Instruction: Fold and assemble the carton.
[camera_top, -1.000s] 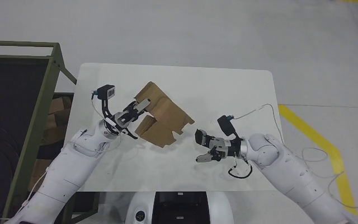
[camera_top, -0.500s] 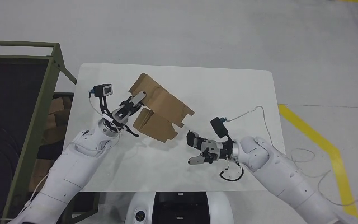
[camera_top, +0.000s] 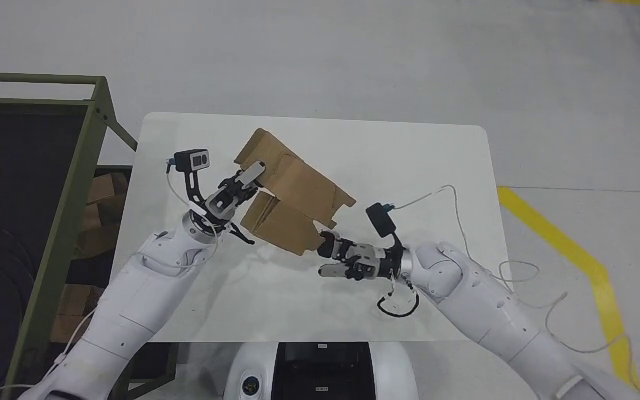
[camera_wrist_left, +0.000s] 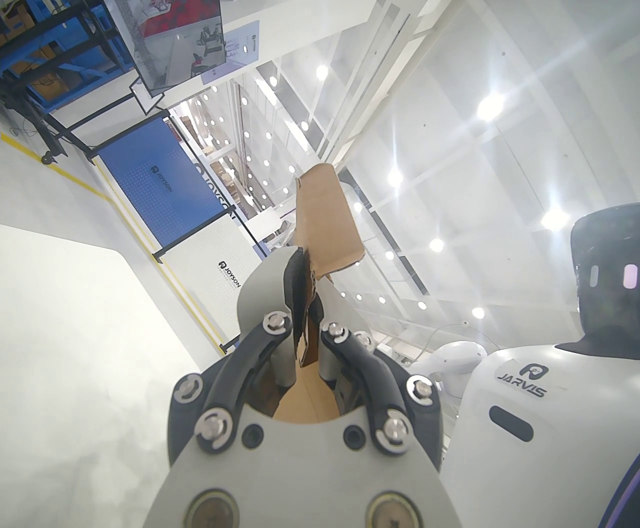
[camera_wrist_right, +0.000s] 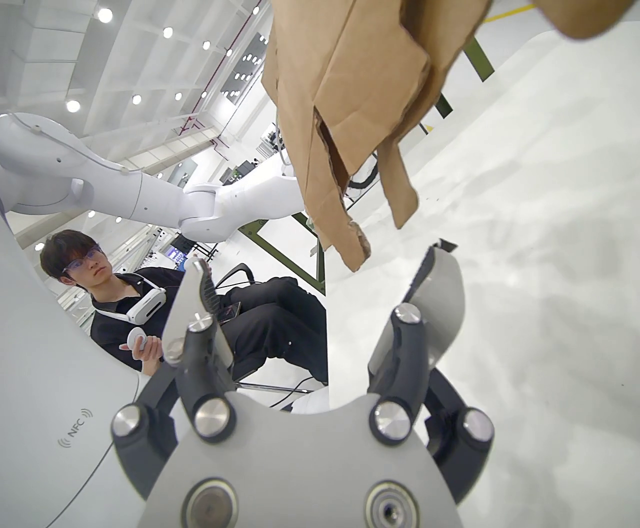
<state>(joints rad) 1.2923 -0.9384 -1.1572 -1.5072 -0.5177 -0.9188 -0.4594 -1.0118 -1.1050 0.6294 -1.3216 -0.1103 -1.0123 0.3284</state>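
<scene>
Nearby, a green rack flanks the table under the carton.

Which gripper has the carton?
The left gripper, shut on an edge of the carton; the right gripper is open near its flap, gripping nothing.

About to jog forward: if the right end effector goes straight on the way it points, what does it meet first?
Probably the carton: its hanging lower flap sits just ahead of the open right end effector, though depth is unclear.
</scene>
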